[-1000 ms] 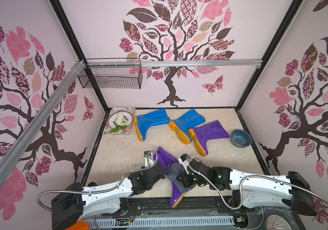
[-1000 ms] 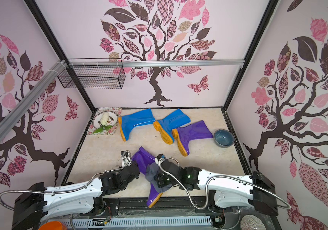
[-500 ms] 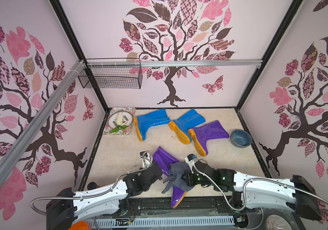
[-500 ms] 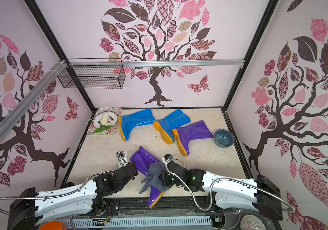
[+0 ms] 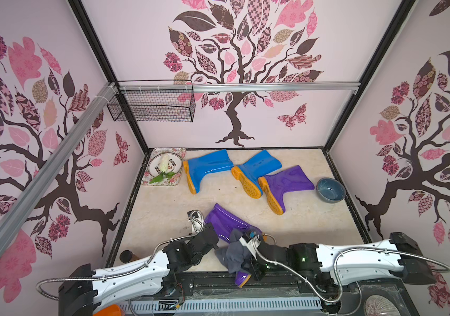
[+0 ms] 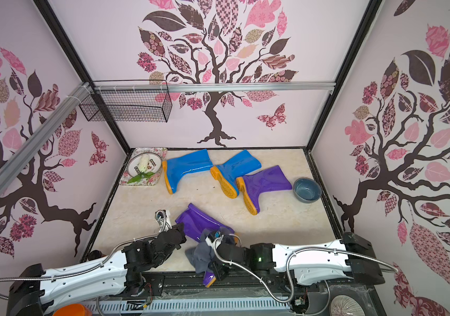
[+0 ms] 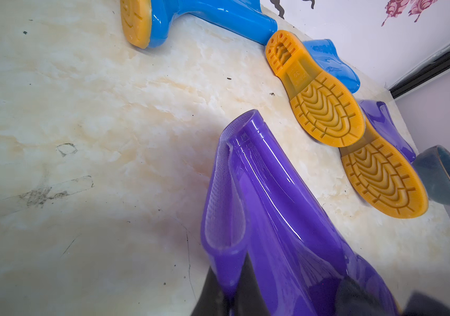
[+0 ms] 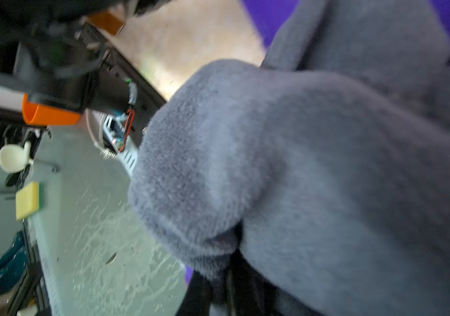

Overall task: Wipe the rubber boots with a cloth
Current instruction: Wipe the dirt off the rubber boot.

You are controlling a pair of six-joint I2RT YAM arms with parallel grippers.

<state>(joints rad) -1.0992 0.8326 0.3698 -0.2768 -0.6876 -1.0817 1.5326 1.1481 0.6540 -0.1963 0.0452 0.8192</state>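
Lying on its side on the table [image 5: 161,210], the near purple boot [image 5: 226,223] is pointing its open top away from the robot. Its toe, with the orange-yellow sole, is sticking out over the table's front edge. The cloth [image 5: 232,255] is sitting in a bunch on the foot part of the near purple boot and is hiding most of that part in both top views. The right gripper [image 5: 255,269] is staying at that same foot part and is squeezing tight on the cloth. In the right wrist view the fuzzy cloth [image 8: 300,164] is filling much of the picture. The left gripper [image 5: 210,232] is reaching to the tall leg part of the near purple boot, close to the open top. It is pinching tight on the thin wall there, and in the left wrist view the purple wall is going down between its dark fingers [image 7: 210,298]. The far purple boot [image 5: 286,182] is lying well behind the near purple boot, toward the back wall. A blue boot [image 5: 209,165] and a second blue boot [image 5: 259,164] are lying even farther behind the near purple boot. The bowl [image 5: 330,189] is sitting well apart from the near purple boot, back and off to the robot's right.
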